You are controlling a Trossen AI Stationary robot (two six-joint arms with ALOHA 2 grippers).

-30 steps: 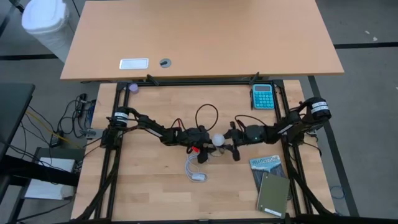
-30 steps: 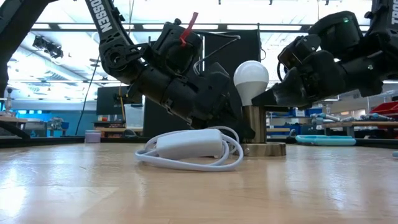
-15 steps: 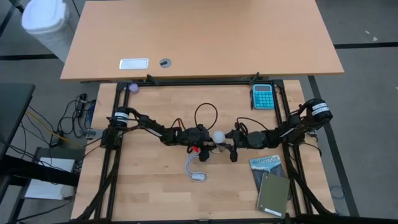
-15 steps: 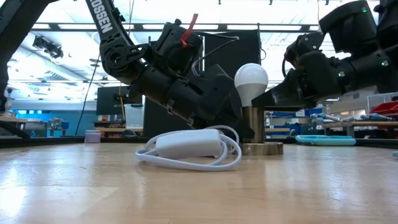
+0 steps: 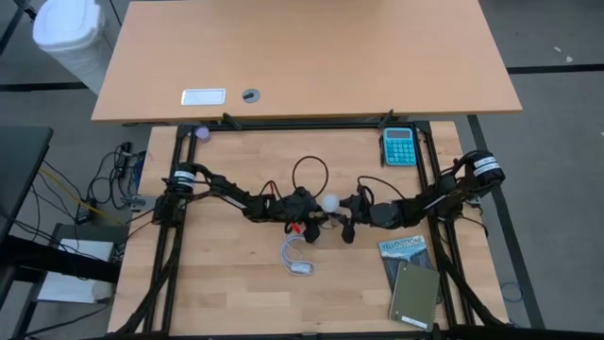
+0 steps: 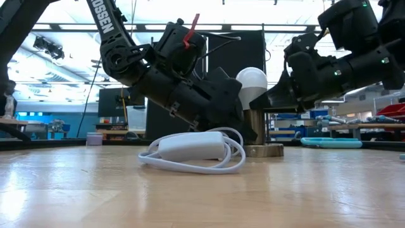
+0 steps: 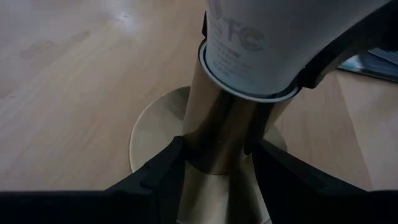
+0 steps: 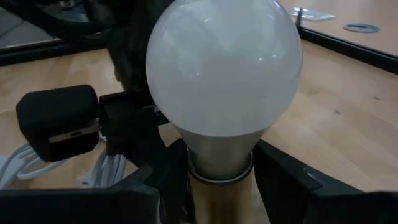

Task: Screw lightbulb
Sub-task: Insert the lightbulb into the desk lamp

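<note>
Reached in low from either side at mid-bench. Left tool [image 7: 214,165] pinched the brass stem of the lamp base [image 6: 256,130]; right tool [image 8: 217,168] pinched the neck of the lightbulb [image 6: 251,84], upright atop that stem, beside a coiled white cord [image 6: 193,152].

Light wood-plank worktable [image 5: 236,283] in black metal frame [image 5: 170,274]. Behind it, larger tan laminate desk [image 5: 311,57] w/ round grey grommet [image 5: 250,95] & white rectangular plate [image 5: 203,96]. Grey floor [image 5: 557,94]; white bin [image 5: 68,33] at far-left corner. Low view: bright ceiling strip lights [image 6: 69,26], black panel [image 6: 243,47], cluttered benches [image 6: 354,123] beyond.
</note>
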